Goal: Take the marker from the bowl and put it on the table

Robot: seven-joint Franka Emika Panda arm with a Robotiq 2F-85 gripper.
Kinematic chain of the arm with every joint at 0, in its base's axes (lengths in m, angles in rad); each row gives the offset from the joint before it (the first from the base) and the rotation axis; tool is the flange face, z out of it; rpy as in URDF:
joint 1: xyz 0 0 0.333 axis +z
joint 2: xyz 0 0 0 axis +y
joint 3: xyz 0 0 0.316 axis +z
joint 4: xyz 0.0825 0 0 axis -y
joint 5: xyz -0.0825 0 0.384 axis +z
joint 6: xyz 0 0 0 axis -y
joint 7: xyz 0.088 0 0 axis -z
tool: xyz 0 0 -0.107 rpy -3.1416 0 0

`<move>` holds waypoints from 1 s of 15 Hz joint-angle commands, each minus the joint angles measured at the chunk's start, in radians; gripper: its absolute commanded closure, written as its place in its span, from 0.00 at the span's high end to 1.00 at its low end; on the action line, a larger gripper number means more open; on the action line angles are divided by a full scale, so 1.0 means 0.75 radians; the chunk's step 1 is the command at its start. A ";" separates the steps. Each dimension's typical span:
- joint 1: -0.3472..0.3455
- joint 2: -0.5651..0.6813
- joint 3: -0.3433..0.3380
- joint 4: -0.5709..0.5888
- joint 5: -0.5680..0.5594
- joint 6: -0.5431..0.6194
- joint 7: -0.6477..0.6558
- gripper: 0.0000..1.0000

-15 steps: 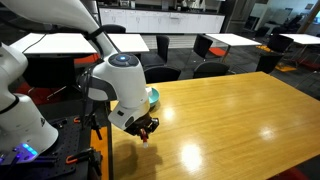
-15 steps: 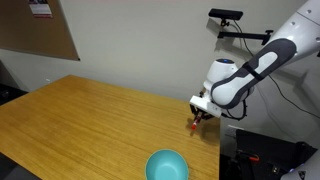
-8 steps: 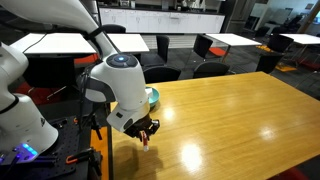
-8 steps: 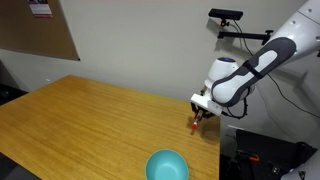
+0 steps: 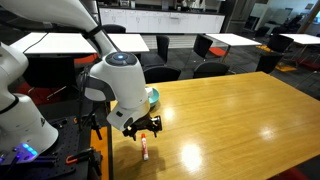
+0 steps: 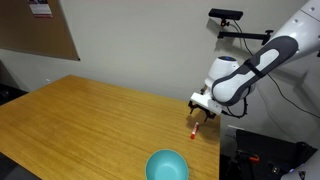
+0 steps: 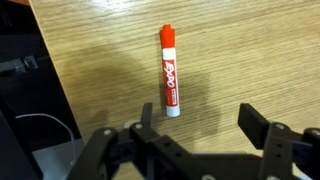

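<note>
directly beneath my claw (image 7: 198,122) lies the marker (image 7: 168,70), flat on the table (image 7: 110,40) and touching nothing else. my claw is spread wide and holds nothing: two dark, blocky fingers (image 7: 252,122) stand apart at the lower edge of the wrist view, with bare wood showing between them. the marker is a slim, smooth cylinder with a red cap, a white barrel and a red printed label along the barrel. in the wrist view its long axis runs almost straight up and down the picture, with the cap end at the top, away from my fingers, and the whitish end nearer to them. the table top is glossy, honey-coloured wood with a fine straight grain that runs crosswise to the marker. the table's edge is near, at the left of the wrist view, with dark floor and a pale cable past it. in both exterior views the marker (image 5: 144,151) (image 6: 193,131) shows as a small red-and-white stick on the wood just below my claw (image 5: 147,125) (image 6: 203,112), near the table's edge. the bowl (image 5: 151,96) (image 6: 167,165), round, smooth and teal-blue, sits on the same table, apart from the marker.
</note>
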 commanded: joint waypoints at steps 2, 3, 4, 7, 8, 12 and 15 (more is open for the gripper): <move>-0.011 -0.052 0.008 -0.013 -0.013 -0.030 0.047 1.00; -0.011 -0.056 0.009 -0.014 -0.014 -0.031 0.047 1.00; -0.012 -0.061 0.009 -0.016 -0.017 -0.033 0.048 1.00; -0.001 -0.120 0.005 -0.051 -0.066 -0.028 0.043 1.00; 0.001 -0.144 0.008 -0.065 -0.080 -0.022 0.031 1.00; -0.031 -0.291 0.056 -0.142 -0.162 -0.020 -0.026 1.00; -0.016 -0.410 0.080 -0.195 -0.122 -0.038 -0.141 1.00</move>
